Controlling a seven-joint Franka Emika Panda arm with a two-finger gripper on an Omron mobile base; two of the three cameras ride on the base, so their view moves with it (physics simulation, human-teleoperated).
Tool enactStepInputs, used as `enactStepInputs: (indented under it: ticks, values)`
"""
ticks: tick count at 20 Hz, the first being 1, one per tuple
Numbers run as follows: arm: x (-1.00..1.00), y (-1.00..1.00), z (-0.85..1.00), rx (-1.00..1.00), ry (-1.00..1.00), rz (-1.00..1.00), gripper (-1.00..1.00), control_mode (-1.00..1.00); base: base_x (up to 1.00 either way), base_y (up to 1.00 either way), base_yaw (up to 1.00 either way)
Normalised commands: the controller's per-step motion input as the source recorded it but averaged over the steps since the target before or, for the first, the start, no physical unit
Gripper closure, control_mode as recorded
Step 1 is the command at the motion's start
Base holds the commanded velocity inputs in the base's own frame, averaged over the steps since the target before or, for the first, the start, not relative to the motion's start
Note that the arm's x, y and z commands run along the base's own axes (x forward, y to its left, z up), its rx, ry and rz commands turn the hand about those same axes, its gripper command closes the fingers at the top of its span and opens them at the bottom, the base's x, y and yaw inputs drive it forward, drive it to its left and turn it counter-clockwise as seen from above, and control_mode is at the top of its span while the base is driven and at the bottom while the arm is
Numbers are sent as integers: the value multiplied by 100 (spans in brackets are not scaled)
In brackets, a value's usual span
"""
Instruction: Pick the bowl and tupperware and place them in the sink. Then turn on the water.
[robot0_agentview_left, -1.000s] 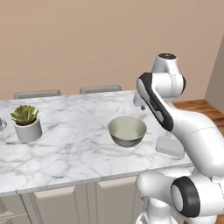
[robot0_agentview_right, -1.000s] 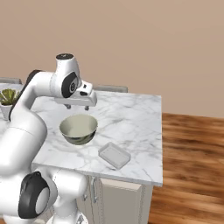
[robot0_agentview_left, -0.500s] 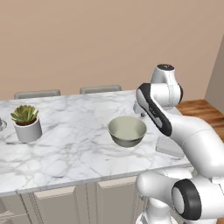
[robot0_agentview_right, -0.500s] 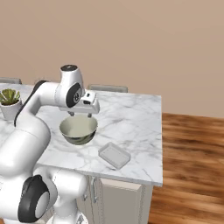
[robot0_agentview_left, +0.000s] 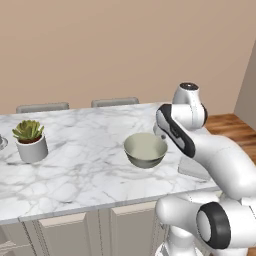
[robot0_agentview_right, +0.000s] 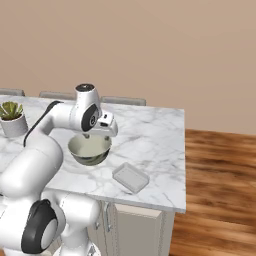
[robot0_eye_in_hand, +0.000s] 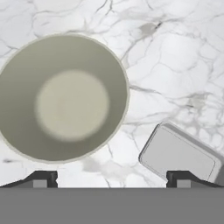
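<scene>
We found the gripper (robot0_eye_in_hand: 112, 177) released, its two fingertips (robot0_eye_in_hand: 43, 178) spread wide and grasping nothing, hanging above the marble counter (robot0_agentview_left: 75, 165). Directly beneath and slightly to one side of its midline sat the bowl (robot0_eye_in_hand: 61, 98), upright and empty, its rim nearest the one fingertip. Toward the other fingertip lay the container (robot0_eye_in_hand: 179, 153), flat, lid on, its long axis running slantwise across the hand view; it stood apart from the bowl, not touching. In the right base view the gripper (robot0_agentview_right: 99, 134) appeared just over the far rim of the bowl (robot0_agentview_right: 90, 150), though the height of the gap we could not judge well. In our judgement the bowl lay nearer than the container (robot0_agentview_right: 131, 177). We counted one bowl, one container, one potted plant (robot0_agentview_left: 31, 141), and three chair backs (robot0_agentview_left: 115, 102) beyond the counter.
</scene>
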Motion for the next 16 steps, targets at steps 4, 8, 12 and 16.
enactStepInputs:
  ticks: [4,8,12,16]
  values:
    - [31,-2,-25,0,0,0,-100,-100,0,0,0]
    - [35,0,-24,0,0,0,-100,-100,0,0,0]
    - [28,-10,-18,0,0,0,-100,-100,0,0,0]
    - [19,-14,-13,0,0,0,-100,-100,0,0,0]
